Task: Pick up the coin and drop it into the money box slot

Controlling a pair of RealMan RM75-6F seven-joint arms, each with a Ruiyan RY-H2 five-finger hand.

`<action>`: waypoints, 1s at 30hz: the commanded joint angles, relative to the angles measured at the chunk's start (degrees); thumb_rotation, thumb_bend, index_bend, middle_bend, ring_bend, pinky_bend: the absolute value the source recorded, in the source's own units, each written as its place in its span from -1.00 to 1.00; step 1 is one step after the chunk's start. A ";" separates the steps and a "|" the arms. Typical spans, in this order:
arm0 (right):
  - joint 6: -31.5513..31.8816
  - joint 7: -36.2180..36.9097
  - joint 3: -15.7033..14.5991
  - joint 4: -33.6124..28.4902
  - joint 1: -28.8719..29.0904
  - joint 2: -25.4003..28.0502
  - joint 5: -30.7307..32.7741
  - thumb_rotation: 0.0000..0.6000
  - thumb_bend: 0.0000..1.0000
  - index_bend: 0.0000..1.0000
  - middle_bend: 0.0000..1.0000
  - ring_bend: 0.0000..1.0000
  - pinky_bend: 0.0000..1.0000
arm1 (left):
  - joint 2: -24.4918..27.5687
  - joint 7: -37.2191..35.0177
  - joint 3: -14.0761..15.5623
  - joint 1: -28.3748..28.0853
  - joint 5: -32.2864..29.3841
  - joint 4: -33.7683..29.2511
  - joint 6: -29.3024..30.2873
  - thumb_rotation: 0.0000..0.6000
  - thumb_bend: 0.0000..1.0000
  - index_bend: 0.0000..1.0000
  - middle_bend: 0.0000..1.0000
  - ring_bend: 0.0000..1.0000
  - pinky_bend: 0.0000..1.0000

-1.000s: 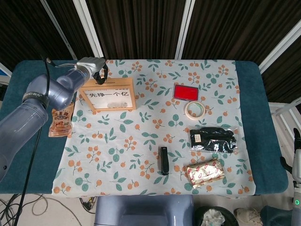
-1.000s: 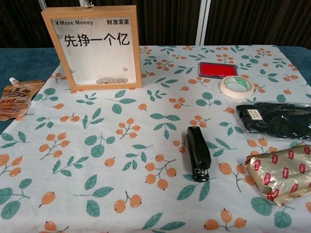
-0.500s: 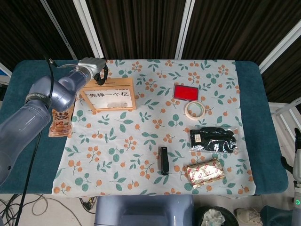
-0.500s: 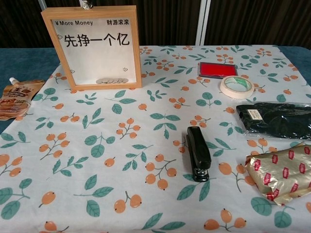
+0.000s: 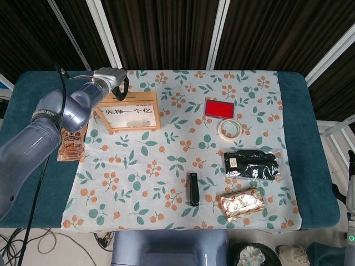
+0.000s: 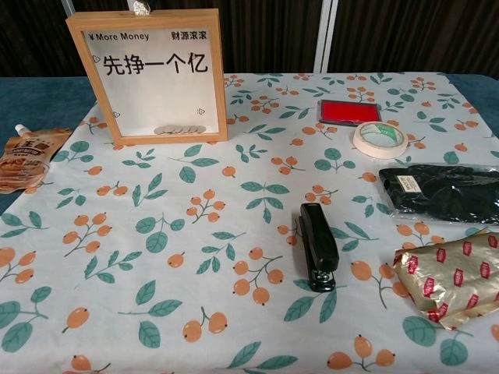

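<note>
Money box point(image 6: 148, 74): upright wooden frame with a clear front, printed "¥ More Money", small characters "财源滚滚" and large "先挣一个亿". A row of coins point(image 6: 178, 129) lies inside along its bottom edge. Left hand point(image 5: 113, 78) sits over the box's top edge at the far left of the table; in the chest view only a silvery tip point(image 6: 141, 8) shows above the frame, and whether it is a coin or a fingertip cannot be told, nor the hand's closure. Right hand visible at the right edge of the head view. Orange spouted pouch point(image 6: 27, 158) carries characters, unreadable. Red-patterned foil packet point(image 6: 451, 276) has no legible text.
</note>
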 commanded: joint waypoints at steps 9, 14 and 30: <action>0.24 0.11 0.16 -0.13 -0.07 0.12 0.07 1.00 -0.40 -1.00 -1.00 -1.00 -1.00 | 0.17 -1.02 0.80 -0.78 0.56 -0.69 0.26 1.00 -0.18 -0.05 -1.00 -1.00 -1.00; 0.19 0.19 0.16 -0.23 -0.09 0.18 0.11 1.00 -0.40 -1.00 -1.00 -1.00 -1.00 | 0.75 -1.32 1.00 -1.30 0.77 -1.87 0.46 1.00 -0.21 -0.05 -1.00 -1.00 -1.00; -0.14 1.08 0.09 -0.82 -0.14 0.58 0.04 1.00 -0.40 -1.00 -1.00 -1.00 -1.00 | 11.51 -0.36 3.26 0.35 0.51 -13.58 17.42 1.00 -0.27 -0.14 -1.00 -1.00 -1.00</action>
